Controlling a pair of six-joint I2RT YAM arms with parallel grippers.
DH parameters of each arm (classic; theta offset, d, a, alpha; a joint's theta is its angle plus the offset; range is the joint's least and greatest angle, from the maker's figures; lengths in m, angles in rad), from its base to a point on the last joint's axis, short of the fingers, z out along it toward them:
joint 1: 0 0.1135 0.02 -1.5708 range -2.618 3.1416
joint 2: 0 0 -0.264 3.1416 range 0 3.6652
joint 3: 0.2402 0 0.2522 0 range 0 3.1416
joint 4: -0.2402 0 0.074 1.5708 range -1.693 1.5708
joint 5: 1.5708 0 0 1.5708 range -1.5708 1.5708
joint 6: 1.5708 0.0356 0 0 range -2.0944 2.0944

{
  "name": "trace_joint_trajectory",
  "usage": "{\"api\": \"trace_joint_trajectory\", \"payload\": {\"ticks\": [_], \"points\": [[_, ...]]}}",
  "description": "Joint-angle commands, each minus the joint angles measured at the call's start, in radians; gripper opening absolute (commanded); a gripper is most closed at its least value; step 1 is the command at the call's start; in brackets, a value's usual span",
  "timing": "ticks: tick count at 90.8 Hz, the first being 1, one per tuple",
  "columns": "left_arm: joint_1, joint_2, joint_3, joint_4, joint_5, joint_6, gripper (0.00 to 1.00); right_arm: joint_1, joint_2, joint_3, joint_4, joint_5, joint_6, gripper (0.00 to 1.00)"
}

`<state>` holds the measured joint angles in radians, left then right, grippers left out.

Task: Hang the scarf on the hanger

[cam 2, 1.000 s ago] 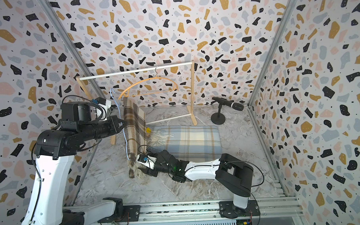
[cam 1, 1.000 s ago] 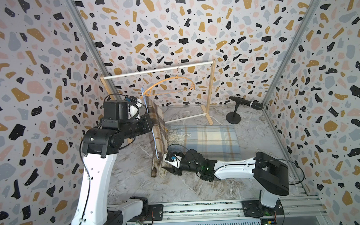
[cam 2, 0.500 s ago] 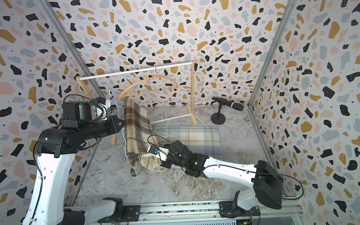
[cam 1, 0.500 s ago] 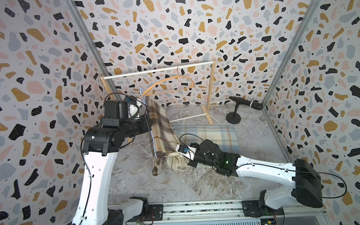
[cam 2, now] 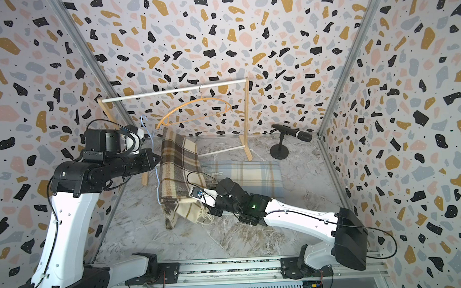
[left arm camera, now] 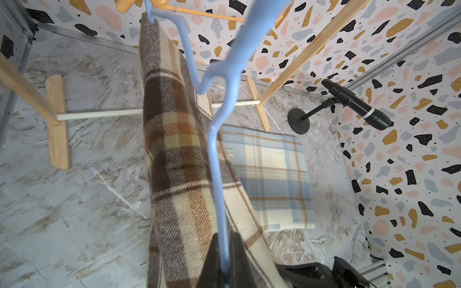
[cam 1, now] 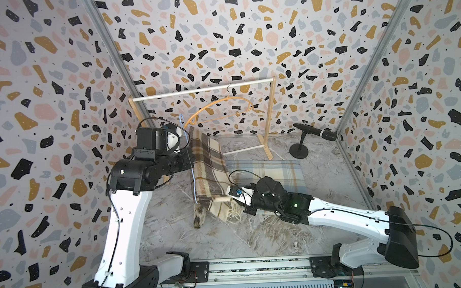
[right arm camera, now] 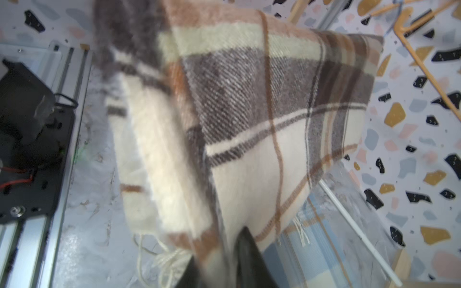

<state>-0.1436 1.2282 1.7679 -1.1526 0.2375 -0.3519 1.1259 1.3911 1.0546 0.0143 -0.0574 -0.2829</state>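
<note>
Gripping a thin blue hanger (left arm camera: pixel 215 154) with its jaws shut tight on the wire, the left gripper (left arm camera: pixel 224 246) stands raised over the back left part of the table (cam 1: pixel 227 245). The brown checked scarf (cam 1: pixel 209 171) is slung on that hanger. It slopes down from its high far end, close under the orange hanger (cam 1: pixel 226 98) on the wooden rack (cam 1: pixel 196 90), toward the table's front edge. Its long axis runs alongside the blue wire.

The low end is folded, cream with loose fringe, and one corner seems to touch the table. The next move turns on that low end: it lies right at the right gripper (right arm camera: pixel 219 249), so the right arm is much the nearer one. Cloth sits between its jaws, which stand part-way apart, but the blurred wrist view does not show whether they pinch it. The wool looks thick and soft. A second, blue checked scarf (cam 1: pixel 272 172) lies flat mid-table, on the far side of the right arm.
</note>
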Motion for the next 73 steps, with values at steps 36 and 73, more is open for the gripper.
{"api": "trace_joint_trajectory", "payload": {"ticks": [36,73], "points": [[0.044,-0.18,-0.233,0.2,0.041,-0.043,0.0,-0.088,-0.077,0.02,-0.156,0.025,0.019,0.88],[0.051,-0.235,-0.475,0.335,0.063,-0.099,0.0,-0.117,-0.091,-0.019,-0.17,0.067,0.055,0.99]]}}
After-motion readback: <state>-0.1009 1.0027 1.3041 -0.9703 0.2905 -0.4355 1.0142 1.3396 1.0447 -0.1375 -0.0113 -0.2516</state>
